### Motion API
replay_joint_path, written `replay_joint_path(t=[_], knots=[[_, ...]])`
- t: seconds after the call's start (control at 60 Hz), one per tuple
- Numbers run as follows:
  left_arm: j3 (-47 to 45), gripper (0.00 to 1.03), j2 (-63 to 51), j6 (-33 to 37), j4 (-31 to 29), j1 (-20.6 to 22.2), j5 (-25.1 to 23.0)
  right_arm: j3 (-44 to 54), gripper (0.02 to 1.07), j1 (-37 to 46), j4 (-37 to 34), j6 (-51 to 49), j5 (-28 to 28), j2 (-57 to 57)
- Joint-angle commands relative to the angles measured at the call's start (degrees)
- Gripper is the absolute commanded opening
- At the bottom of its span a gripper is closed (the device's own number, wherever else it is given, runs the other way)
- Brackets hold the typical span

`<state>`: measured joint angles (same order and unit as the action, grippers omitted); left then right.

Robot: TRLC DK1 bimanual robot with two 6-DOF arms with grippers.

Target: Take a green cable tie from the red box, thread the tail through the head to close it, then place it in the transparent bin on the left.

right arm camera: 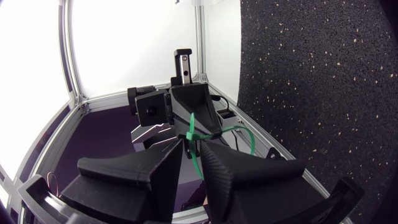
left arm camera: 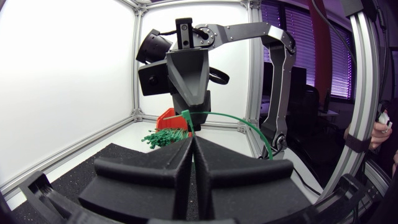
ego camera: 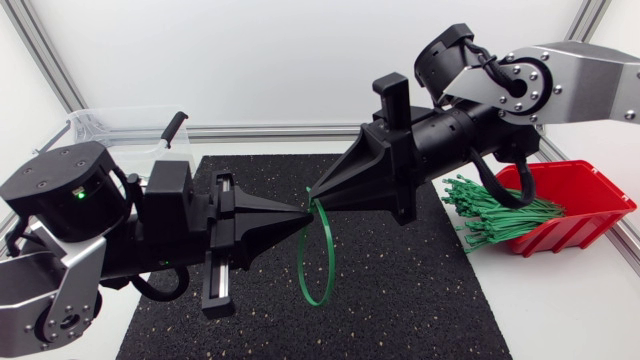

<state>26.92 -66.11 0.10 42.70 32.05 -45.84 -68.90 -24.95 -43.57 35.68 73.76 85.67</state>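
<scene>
From here I see both arms meeting nose to nose over the middle of the black mat (ego camera: 420, 300) that covers the counter, and the green cable tie (ego camera: 332, 255) hangs between them as a closed-looking loop, held in the air above the mat. The left arm (ego camera: 60, 195) comes in from the near left corner with its jaws clenched tight, no gap between them, and their tips pinch the strap right where the loop starts. The right arm (ego camera: 560, 80) reaches down from the far right side. In its wrist view the strap runs between its jaws, with the tie's head just ahead of their tips, so I read them as open around the tie. One hold, with the other jaws open around the strap close by, makes sense to me: one side steadies the head while the other can close to feed or pull the tail, and the loop is left free to dangle clear of both. I judge the threading done or nearly so, though I cannot tell whether the tail is locked. The red box (ego camera: 590, 195) sits at the right edge with the spare ties (ego camera: 490, 212) spilling over its lip toward the mat, within easy reach of the right arm. The transparent bin (ego camera: 120, 125) waits at the far left corner, well apart from the loop, so the left arm is the natural one to carry it over.
</scene>
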Motion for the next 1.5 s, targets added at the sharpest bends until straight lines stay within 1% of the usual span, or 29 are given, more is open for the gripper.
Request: replay_joint_path(t=[0.0, 0.067, 0.117, 0.367, 0.417, 0.533, 0.783, 1.1, 1.167, 1.217, 1.267, 1.483], knots=[[-1.16, 0.04, 0.54, 1.31, 0.72, 0.91, -0.65, -0.79, 0.28, 0.69, -0.46, -1.76, -0.1, 1.96], [-0.99, 0.04, 0.72, 1.22, 0.54, 0.91, -0.47, -0.71, 0.29, 1.22, -1.16, -2.28, -0.02, 1.96], [-0.9, 0.04, 0.63, 1.31, 0.54, 0.91, -0.39, -0.71, 0.31, 1.57, -1.6, -2.63, -0.02, 1.87], [-0.9, 0.04, 0.54, 1.31, 0.54, 0.99, -0.03, -0.62, 0.32, 4.21, -3.36, -3.95, 0.25, 0.46], [-0.81, 0.04, 0.54, 1.22, 0.54, 1.08, -0.03, -0.53, 0.35, 4.56, -3.63, -4.04, 0.34, 0.29], [-0.99, 0.04, 0.54, 1.22, 0.54, 1.61, 0.23, -0.62, 0.36, 4.82, -3.63, -4.22, 0.34, 0.38], [-0.81, 0.04, 0.54, 1.22, 0.46, 1.87, 0.58, -2.29, 0.36, 1.57, -4.06, -4.3, 0.42, 0.73], [-0.81, 0.04, 0.8, 1.04, 0.37, 1.78, 0.58, -2.38, 0.35, 0.43, -4.15, -4.39, 0.34, 0.46], [-0.81, 0.04, 0.8, 0.96, 0.28, 1.78, 0.58, -1.94, 0.34, 0.6, -4.15, -4.48, 0.25, 0.38], [-0.81, 0.04, 0.8, 0.96, 0.28, 1.78, 0.58, -1.67, 0.29, 0.96, -4.06, -4.66, 0.16, 0.29], [-0.73, 0.04, 0.8, 0.96, 0.28, 1.78, 0.58, -1.41, 0.26, 1.13, -4.06, -4.74, 0.16, 0.2], [-0.64, 0.04, 0.8, 0.96, 0.11, 1.87, 0.58, -0.35, 0.26, 0.78, -4.06, -4.92, 0.07, -0.85]])
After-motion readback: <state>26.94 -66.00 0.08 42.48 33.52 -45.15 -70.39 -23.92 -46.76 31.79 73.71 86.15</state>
